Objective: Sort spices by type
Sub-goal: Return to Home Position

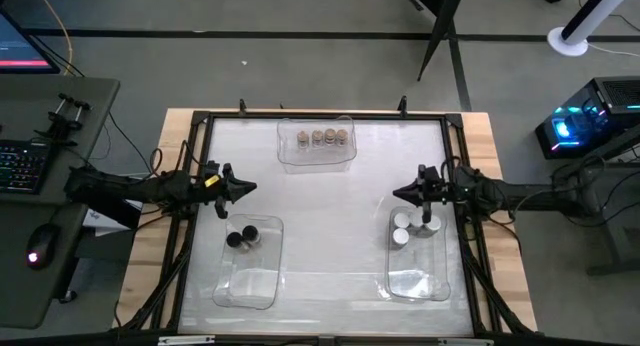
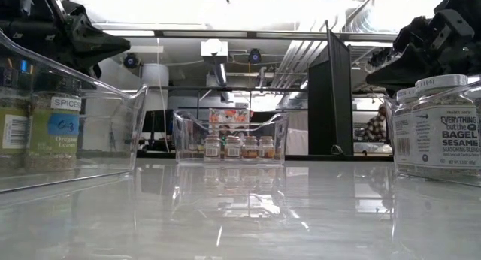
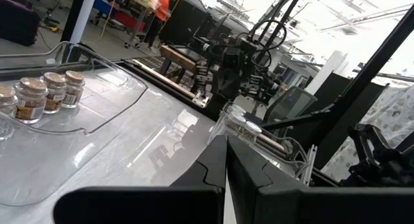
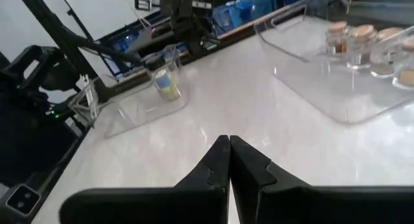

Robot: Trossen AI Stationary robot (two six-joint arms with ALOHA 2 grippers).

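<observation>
1. High view: my left gripper (image 1: 248,187) hangs over the table (image 1: 320,216) just beyond the left bin (image 1: 250,286), tip pointing inward. My right gripper (image 1: 398,194) mirrors it by the right bin (image 1: 418,281). Four tan-lid jars (image 1: 322,137) sit in a row in the far bin (image 1: 318,161). Two black-lid jars (image 1: 241,236) are at the left bin's far end, and white-lid jars (image 1: 401,228) at the right bin's far end.
2. Low view: both grippers are up off the table, well above the jars. The black-lid jars (image 2: 45,132) with green contents are upright at left, the white-lid jars (image 2: 436,125) upright at right, and the tan-lid row is dead centre, far off.
3. Left wrist view: my left fingers (image 3: 210,169) are pressed together with nothing between them. The tan-lid jars (image 3: 55,91) are off to the side.
4. Right wrist view: my right fingers (image 4: 217,162) are also pressed together and empty. One black-lid jar (image 4: 167,81) shows ahead in the left bin.
</observation>
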